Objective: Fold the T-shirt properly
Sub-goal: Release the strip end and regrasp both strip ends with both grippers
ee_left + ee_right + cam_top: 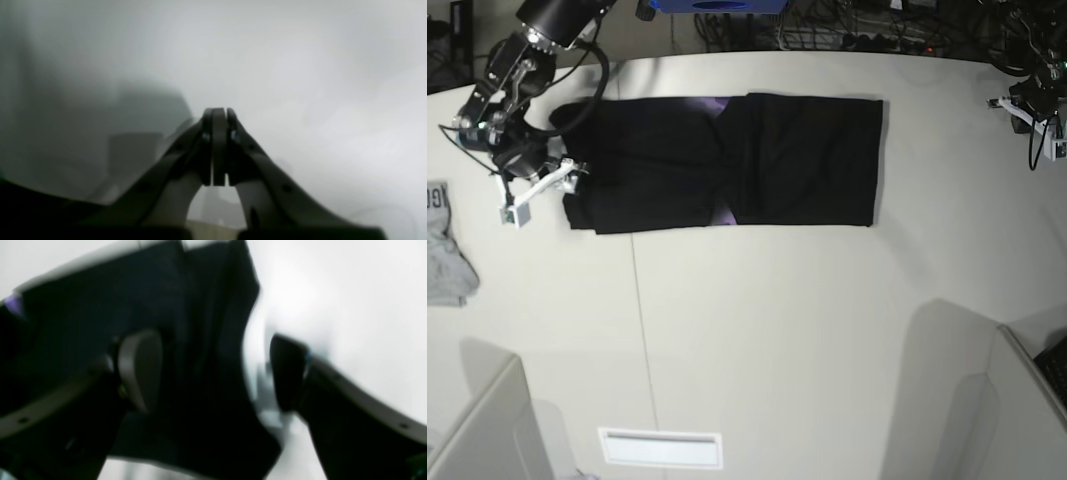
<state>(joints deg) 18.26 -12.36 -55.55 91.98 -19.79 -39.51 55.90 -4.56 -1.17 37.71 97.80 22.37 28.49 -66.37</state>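
The T-shirt [727, 160] lies flat on the white table [777, 330], folded into a long dark band running across the far half of the surface. A strip of purple print [717, 108] shows at the middle seam.

My right gripper [213, 373] sits at the band's end on the base view's left. Its jaws stand wide apart, and black cloth fills the gap between them without being pinched (the wrist view is blurred, so I cannot tell whether either finger [140, 370] touches the fabric).

My left gripper [218, 146] is at the opposite edge of the table, well apart from the T-shirt. Its jaws are pressed together with nothing between them. Behind them the wrist view shows only a soft grey blur.

A small grey garment [445, 250] lies at the table's edge, near my right arm, apart from the T-shirt.
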